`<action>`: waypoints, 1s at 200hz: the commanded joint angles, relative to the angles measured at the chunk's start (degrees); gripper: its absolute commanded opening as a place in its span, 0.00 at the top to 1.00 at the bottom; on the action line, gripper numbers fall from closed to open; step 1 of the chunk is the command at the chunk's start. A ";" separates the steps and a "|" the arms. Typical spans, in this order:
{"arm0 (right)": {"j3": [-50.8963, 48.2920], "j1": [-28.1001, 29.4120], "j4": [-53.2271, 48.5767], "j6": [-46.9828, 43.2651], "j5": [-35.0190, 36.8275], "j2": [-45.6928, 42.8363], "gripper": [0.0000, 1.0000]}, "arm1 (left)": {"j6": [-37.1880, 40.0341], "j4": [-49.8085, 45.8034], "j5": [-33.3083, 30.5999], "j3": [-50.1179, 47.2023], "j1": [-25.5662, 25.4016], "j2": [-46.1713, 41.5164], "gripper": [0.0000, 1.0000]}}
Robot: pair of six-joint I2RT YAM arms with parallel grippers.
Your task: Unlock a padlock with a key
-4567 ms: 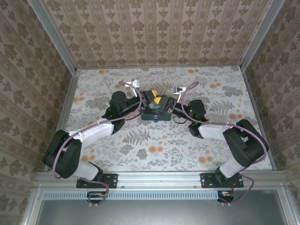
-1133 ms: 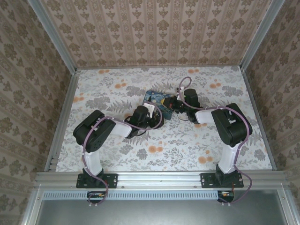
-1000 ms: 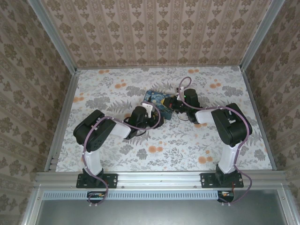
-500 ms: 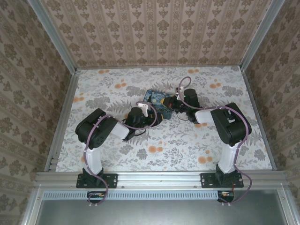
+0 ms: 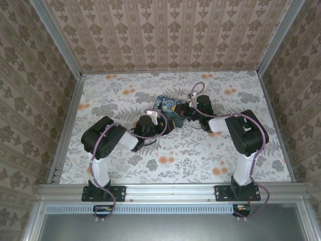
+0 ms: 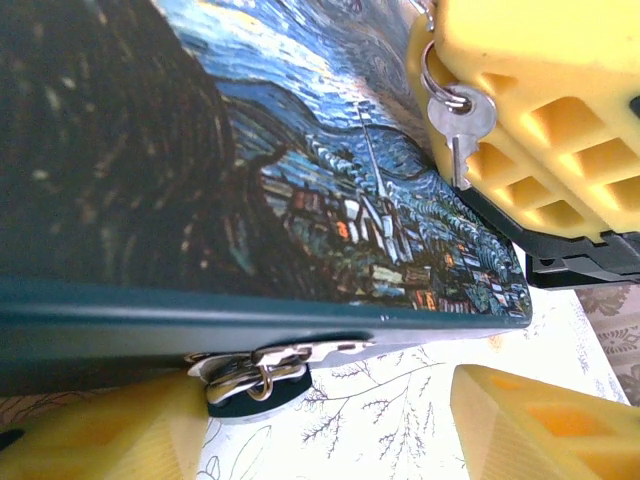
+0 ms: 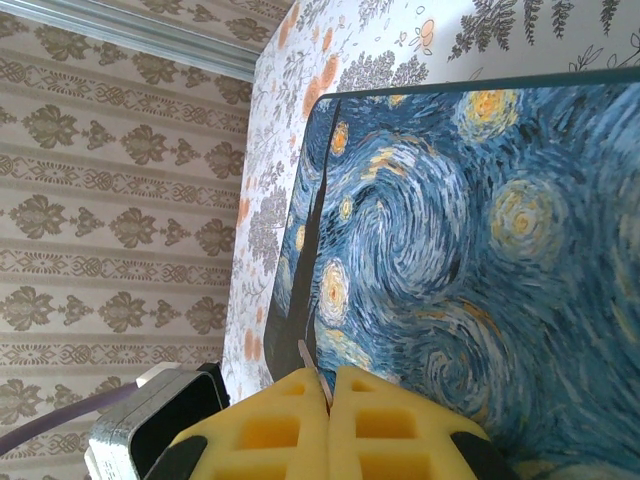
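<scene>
The padlock (image 6: 250, 402) is a tiny dark-blue lock with a small shackle loop. It hangs at a metal latch under the front edge of the blue-and-yellow painted-print box (image 5: 168, 106). My left gripper (image 6: 320, 425) is open. Its left finger (image 6: 110, 430) sits right beside the padlock, and its right finger (image 6: 540, 420) stands far off. My right gripper (image 7: 330, 385) is shut on the key (image 7: 318, 382), whose thin blade pokes out between the pads over the box lid (image 7: 470, 250). A second key (image 6: 457, 125) dangles on a ring beside the right fingers (image 6: 540, 100).
The box lies mid-table on the floral cloth (image 5: 165, 160), with the left gripper (image 5: 159, 119) at its near-left side and the right gripper (image 5: 186, 111) at its right end. Patterned walls enclose the table on three sides.
Within the last second the left wrist has drawn slightly left along the box's near side. The right arm has held still. Several seconds ago both arms reached the box from wider poses.
</scene>
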 commanded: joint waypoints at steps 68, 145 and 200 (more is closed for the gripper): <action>-0.53 0.22 -1.96 0.93 -0.01 3.33 1.00 | -4.06 9.63 -0.17 -2.76 -1.00 1.03 0.37; -0.66 0.18 -1.97 1.06 0.01 3.42 1.00 | -6.87 14.02 -3.51 -3.70 -2.15 3.61 0.37; -0.82 0.27 -1.61 1.21 0.10 3.51 1.00 | -8.08 14.91 -5.52 -3.02 -2.83 5.53 0.37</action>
